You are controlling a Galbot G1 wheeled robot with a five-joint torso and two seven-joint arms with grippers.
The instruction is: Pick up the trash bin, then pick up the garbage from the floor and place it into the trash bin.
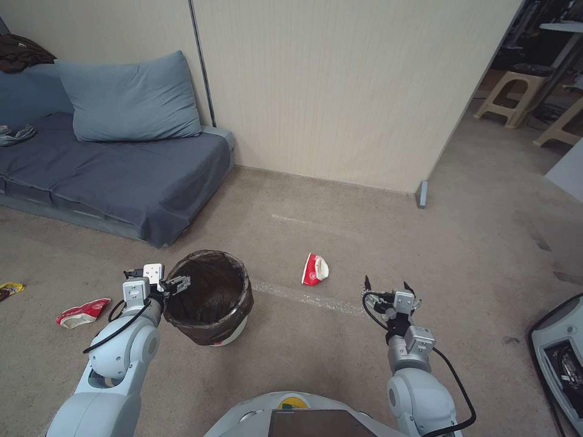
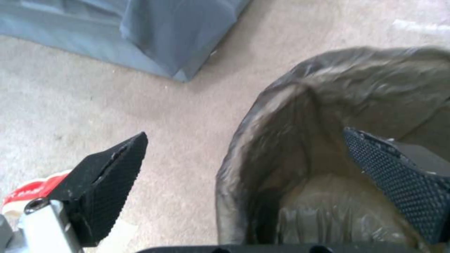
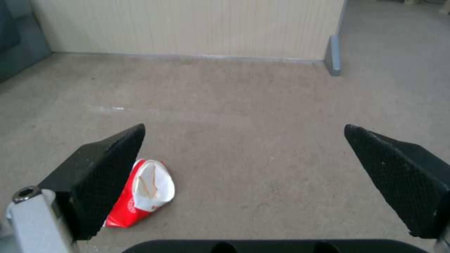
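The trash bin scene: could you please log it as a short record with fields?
trash bin: upright on the carpet, dark bag over its rim
left gripper: open, straddling the bin's rim, one finger inside, the other outside
right gripper: open, above bare carpet
crushed cup: on the floor between bin and right gripper
second crushed cup: on the floor left of the left arm
yellow wrapper: floor, far left edge

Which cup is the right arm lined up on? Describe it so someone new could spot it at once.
Start at the beige panel wall beside the blue sofa; on the tan carpet before it lies a crushed red-and-white paper cup, between the bag-lined white trash bin and the open right gripper. Unlike the flattened red-and-white cup left of the bin, its white mouth gapes open.
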